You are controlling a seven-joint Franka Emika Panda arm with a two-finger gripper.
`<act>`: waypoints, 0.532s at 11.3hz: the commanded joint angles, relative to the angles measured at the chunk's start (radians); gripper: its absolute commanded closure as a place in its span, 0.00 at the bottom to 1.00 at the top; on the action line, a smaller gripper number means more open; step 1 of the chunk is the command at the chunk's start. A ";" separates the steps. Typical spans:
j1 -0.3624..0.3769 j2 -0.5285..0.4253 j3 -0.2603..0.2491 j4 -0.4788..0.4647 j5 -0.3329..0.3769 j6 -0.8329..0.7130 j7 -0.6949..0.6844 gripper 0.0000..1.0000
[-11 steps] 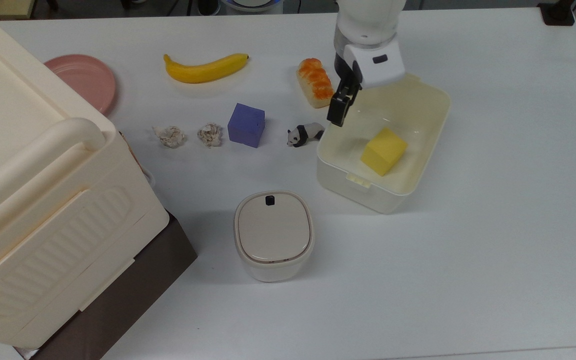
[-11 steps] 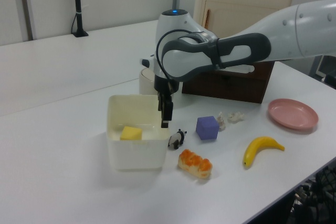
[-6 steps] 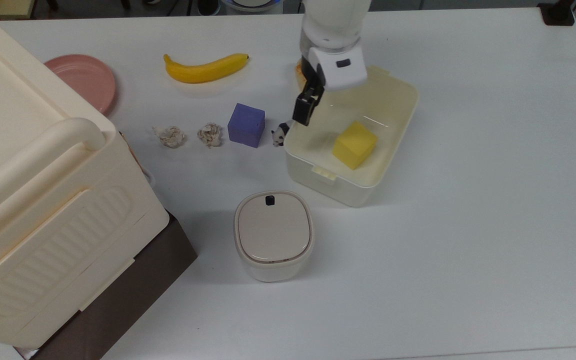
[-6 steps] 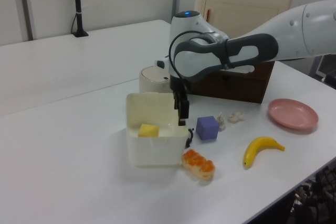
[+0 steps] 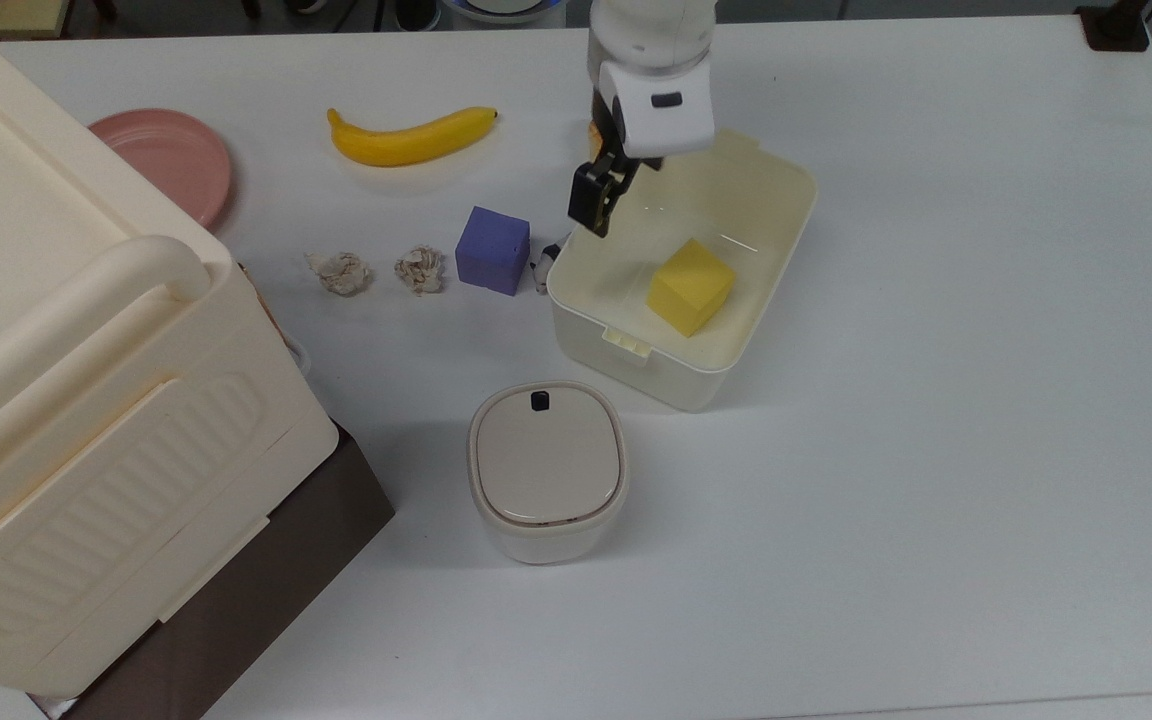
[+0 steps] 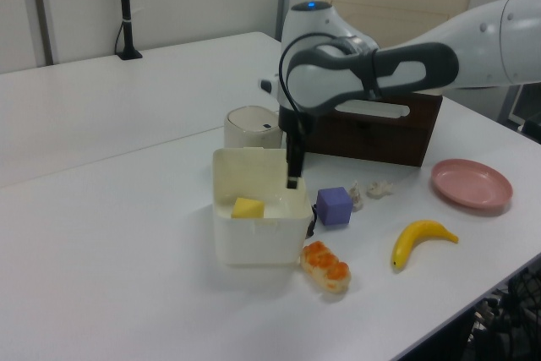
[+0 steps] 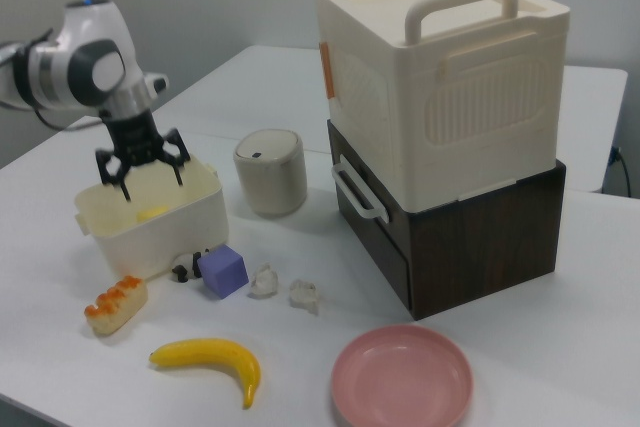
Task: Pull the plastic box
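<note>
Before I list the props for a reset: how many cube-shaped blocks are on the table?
2. A purple cube stands on the table just off the plastic box's end at the top view's left; a yellow cube sits inside that box.

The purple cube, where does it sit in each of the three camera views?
Top view: purple cube left of centre, just left of the plastic box.
Left view: right of centre, right of the box.
Right view: lower left, in front of the box.
Shared landmark: the crumpled paper balls beside it.
</note>
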 commanded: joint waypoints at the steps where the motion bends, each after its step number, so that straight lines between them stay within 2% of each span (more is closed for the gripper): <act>1: 0.033 -0.043 -0.003 0.132 0.076 -0.022 0.467 0.00; 3: 0.023 -0.075 -0.008 0.143 0.070 -0.042 0.752 0.00; 5: 0.006 -0.099 -0.034 0.145 0.062 -0.099 0.857 0.00; 6: -0.004 -0.128 -0.055 0.145 0.062 -0.184 0.884 0.00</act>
